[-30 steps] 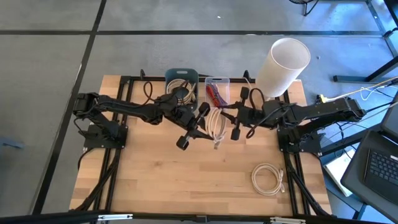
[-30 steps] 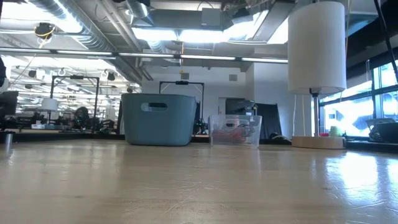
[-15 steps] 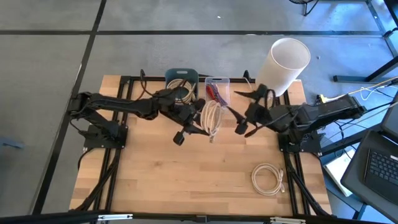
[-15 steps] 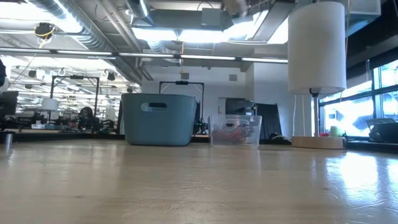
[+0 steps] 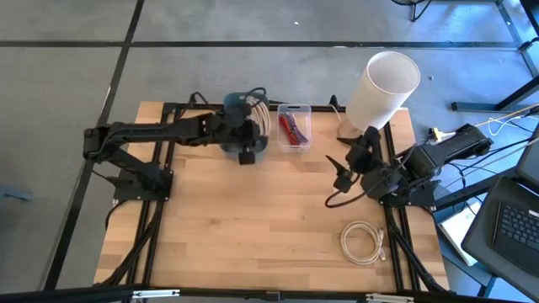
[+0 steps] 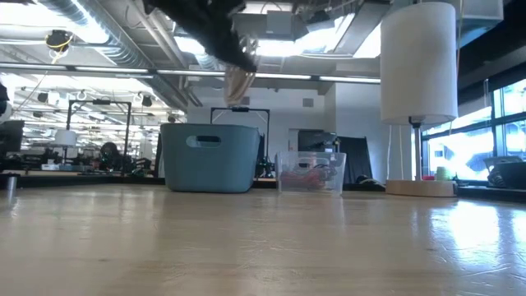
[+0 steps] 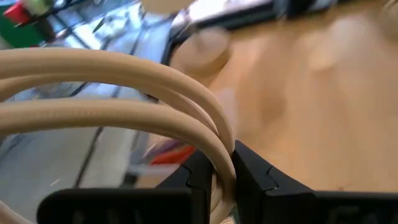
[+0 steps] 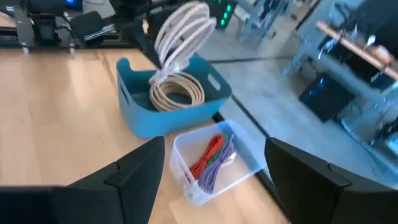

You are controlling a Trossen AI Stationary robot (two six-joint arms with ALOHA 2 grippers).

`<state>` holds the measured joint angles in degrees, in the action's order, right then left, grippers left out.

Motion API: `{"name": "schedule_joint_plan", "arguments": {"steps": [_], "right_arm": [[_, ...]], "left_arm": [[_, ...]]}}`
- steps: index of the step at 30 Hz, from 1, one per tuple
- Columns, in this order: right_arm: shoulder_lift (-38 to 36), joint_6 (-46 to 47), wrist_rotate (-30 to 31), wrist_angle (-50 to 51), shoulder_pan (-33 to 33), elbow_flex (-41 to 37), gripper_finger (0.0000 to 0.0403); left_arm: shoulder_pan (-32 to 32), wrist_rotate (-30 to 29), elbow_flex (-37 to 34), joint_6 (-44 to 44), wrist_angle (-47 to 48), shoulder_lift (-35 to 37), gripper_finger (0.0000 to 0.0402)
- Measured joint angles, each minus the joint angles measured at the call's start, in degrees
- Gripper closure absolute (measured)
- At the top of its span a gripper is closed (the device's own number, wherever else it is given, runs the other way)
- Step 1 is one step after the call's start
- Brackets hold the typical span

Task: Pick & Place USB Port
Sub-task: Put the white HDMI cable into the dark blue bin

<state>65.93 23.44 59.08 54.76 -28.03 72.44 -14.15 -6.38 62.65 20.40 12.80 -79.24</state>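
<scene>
L pincer (image 5: 246,141) is clamping narrow on a coiled cream cable (image 8: 182,32), holding it over the blue bin (image 5: 245,103) at the far edge of the bench (image 5: 253,227). In the L wrist view the loops (image 7: 130,93) are passing right between the dark fingers (image 7: 252,177). The low view is showing the cable (image 6: 237,80) hanging well above the bin (image 6: 209,156), not touching it. In the R wrist view the held coil is tilting up over the bin (image 8: 168,102), w/ another cream coil (image 8: 177,93) already lying inside.

Just right of the bin a clear box (image 5: 294,126) is sitting, w/ red and purple wires (image 8: 211,158) in it. In the low view the box (image 6: 311,172) is standing beside the bin, near it but apart.

R pincer (image 5: 344,175) is standing wide, holding nothing, hovering at the right side of the bench, well apart from the bin. Its two dark fingers (image 8: 134,180) are showing spread in its own wrist view.

A third cream coil (image 5: 363,241) is lying flat on the bench, near-right corner. A big white cylinder (image 5: 383,88) is standing at the far-right corner, by the R arm's base; in the low view it (image 6: 418,64) is rising on a thin post.
</scene>
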Motion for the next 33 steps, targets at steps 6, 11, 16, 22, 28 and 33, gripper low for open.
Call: {"name": "schedule_joint_plan", "arguments": {"steps": [6,11,16,22,28,33], "right_arm": [[0.00,4.53,-0.57,1.86,0.00,0.00,0.0134],[0.00,4.61,-0.57,1.85,0.11,0.00,0.0137],[0.04,4.80,-0.31,1.66,0.11,0.00,0.0137],[0.04,5.03,-0.19,0.50,0.11,0.00,0.0137],[0.04,7.20,-3.75,1.14,0.10,-0.02,0.0138],[0.07,7.78,-4.28,1.30,0.10,-1.44,0.0138]], "left_arm": [[-5.93,-4.65,0.01,3.90,6.87,-0.47,0.0369],[-10.84,-3.94,0.11,5.00,12.47,-2.43,0.0369],[-14.48,-0.62,5.09,4.80,20.52,-6.55,0.0369],[-15.39,4.03,16.82,4.61,28.98,-15.50,0.0369],[-15.36,3.22,25.13,4.82,41.93,-25.49,0.0369],[-15.85,3.14,26.18,5.66,43.74,-30.58,0.0369]]}}
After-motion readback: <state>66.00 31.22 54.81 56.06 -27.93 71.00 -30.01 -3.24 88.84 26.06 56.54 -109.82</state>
